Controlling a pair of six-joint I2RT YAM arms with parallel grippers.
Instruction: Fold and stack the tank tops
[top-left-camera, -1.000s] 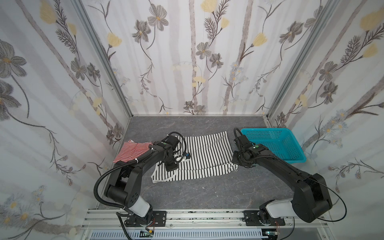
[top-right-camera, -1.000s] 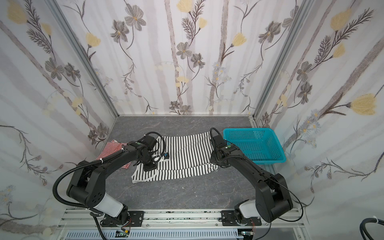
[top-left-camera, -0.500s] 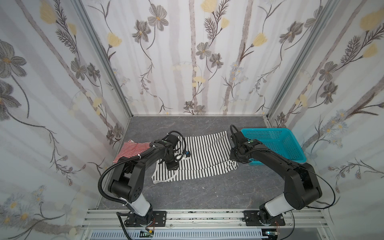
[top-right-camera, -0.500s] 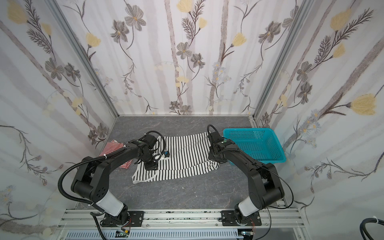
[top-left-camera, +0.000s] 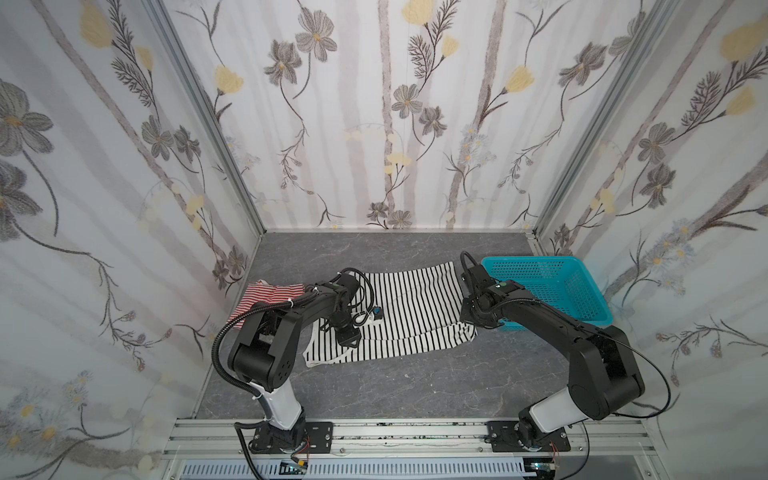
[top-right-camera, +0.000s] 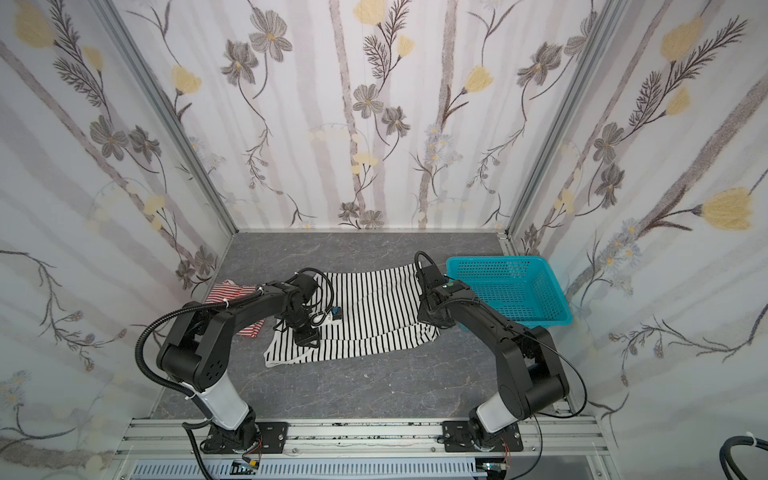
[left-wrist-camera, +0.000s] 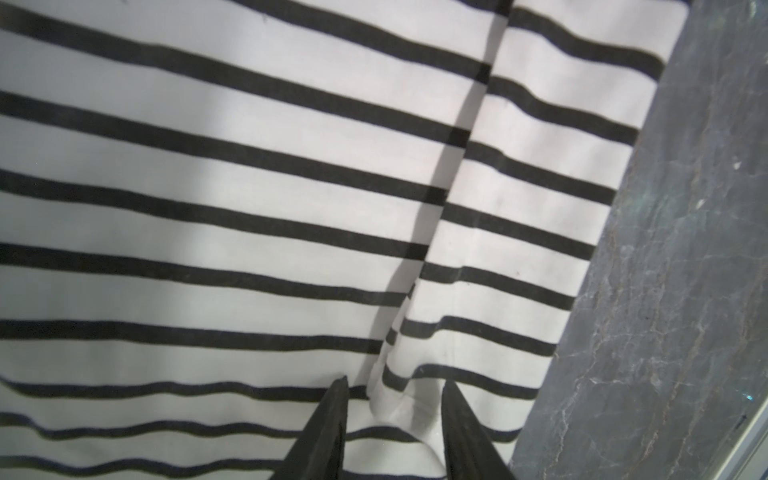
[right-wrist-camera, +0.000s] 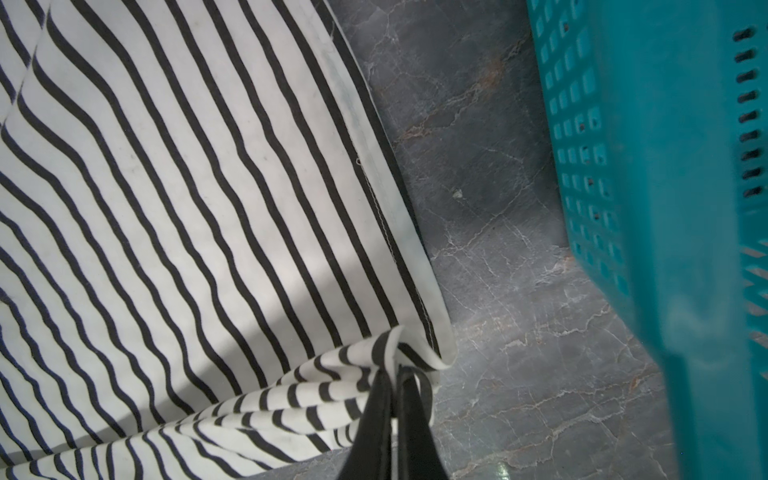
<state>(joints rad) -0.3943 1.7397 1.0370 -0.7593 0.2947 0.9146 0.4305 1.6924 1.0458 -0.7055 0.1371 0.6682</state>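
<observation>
The black-and-white striped tank top (top-left-camera: 415, 307) (top-right-camera: 374, 307) lies spread across the middle of the grey table. My left gripper (top-left-camera: 347, 336) (top-right-camera: 306, 338) (left-wrist-camera: 395, 384) is down on its left part, open, the fingers standing either side of a raised fold of the cloth (left-wrist-camera: 249, 208). My right gripper (top-left-camera: 469, 320) (top-right-camera: 428, 322) (right-wrist-camera: 395, 368) is shut on the bunched hem corner of the same top (right-wrist-camera: 166, 208), beside the basket. The red-and-white striped tank top (top-left-camera: 270, 293) (top-right-camera: 220, 291) lies crumpled at the far left, partly hidden by my left arm.
A turquoise mesh basket (top-left-camera: 536, 261) (top-right-camera: 498, 262) (right-wrist-camera: 665, 208) stands at the right, close to my right gripper. Flowered walls close in the left, back and right sides. An aluminium rail (top-left-camera: 374, 432) runs along the front edge.
My left gripper's fingers have come apart on the striped cloth. The right arm has shifted a little beside the basket while keeping its hold on the hem corner.
</observation>
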